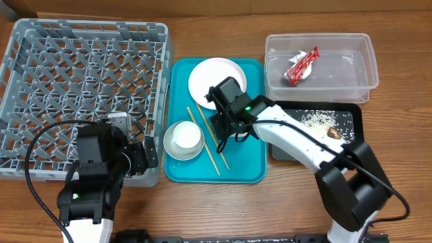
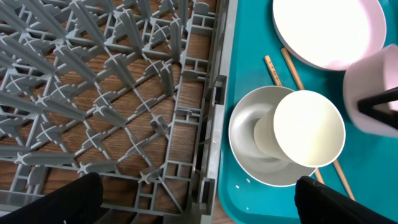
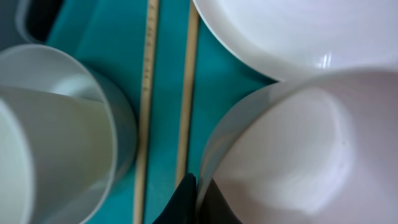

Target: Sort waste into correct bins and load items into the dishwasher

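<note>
My right gripper (image 3: 198, 199) is shut on the rim of the small pinkish-white dish (image 3: 311, 143), over the teal tray. The dish also shows in the left wrist view (image 2: 373, 87). The large white plate (image 1: 216, 79) lies at the tray's far end. The grey bowl (image 1: 169, 150) holds the small white cup (image 1: 185, 136). The wooden chopsticks (image 1: 206, 138) lie between the bowl and my right gripper (image 1: 226, 120). My left gripper (image 2: 199, 202) is open and empty over the near right edge of the grey dish rack (image 1: 81, 88).
The teal tray (image 1: 250, 169) sits at the centre. The clear tub (image 1: 320, 64) holds the red-and-white wrapper (image 1: 301, 66). The black tray (image 1: 351, 118) holds rice grains (image 1: 316, 120) and a brown lump (image 1: 334, 133).
</note>
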You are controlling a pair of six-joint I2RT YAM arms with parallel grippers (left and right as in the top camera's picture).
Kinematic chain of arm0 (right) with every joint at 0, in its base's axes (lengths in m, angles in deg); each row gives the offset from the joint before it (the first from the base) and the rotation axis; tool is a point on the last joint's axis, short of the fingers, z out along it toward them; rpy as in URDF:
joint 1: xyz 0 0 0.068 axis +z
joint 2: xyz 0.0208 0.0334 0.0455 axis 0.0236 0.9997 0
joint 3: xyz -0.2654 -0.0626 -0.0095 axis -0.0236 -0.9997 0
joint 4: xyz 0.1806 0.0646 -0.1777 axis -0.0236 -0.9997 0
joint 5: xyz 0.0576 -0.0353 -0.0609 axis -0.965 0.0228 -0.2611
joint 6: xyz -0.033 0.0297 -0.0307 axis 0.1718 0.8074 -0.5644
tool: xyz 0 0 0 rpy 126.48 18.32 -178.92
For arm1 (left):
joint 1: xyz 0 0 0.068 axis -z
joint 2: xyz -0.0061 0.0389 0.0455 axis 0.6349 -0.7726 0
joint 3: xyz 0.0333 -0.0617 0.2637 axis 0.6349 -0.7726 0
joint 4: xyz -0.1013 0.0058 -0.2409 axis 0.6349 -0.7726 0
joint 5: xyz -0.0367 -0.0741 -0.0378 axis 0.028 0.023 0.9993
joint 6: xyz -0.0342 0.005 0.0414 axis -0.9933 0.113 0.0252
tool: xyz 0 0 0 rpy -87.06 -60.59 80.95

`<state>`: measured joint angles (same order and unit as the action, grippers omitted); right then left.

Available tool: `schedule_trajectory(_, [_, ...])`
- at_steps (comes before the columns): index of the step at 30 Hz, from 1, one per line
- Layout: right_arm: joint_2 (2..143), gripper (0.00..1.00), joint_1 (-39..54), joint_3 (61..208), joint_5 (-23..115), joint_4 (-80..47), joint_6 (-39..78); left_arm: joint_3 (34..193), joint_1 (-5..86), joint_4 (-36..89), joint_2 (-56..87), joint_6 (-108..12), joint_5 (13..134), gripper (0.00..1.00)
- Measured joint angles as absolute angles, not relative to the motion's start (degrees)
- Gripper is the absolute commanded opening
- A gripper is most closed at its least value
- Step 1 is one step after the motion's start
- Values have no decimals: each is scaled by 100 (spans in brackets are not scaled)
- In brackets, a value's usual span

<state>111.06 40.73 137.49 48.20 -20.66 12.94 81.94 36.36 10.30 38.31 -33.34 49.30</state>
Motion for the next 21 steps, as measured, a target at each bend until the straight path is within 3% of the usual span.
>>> schedule_trajectory(2, [11178, 6, 4073, 13749, 4885, -2068, 1289, 8194, 3636, 1030, 3831, -3334, 4930, 100])
schedule_trajectory(4, [11181, 20, 4073, 13749, 4909, -2077, 1281, 8194, 3636, 1030, 3831, -3334, 4930, 100])
schedule_trajectory(6, [11187, 27, 4073, 13749, 4896, -2132, 1254, 8194, 3636, 1032, 3831, -3334, 4930, 100])
schedule_trajectory(9, [11187, 33, 4071, 13760, 4813, -2328, 1276, 8194, 3636, 1032, 3831, -3334, 4930, 100])
schedule_trajectory(16, [11183, 36, 4071, 14680, 4638, -3500, 1296, 8194, 3636, 1034, 3831, -3334, 4930, 100])
schedule_trajectory(21, [11067, 36, 4071, 15235, 4256, -3524, 1488, 8194, 3636, 1034, 3831, -3334, 4930, 100])
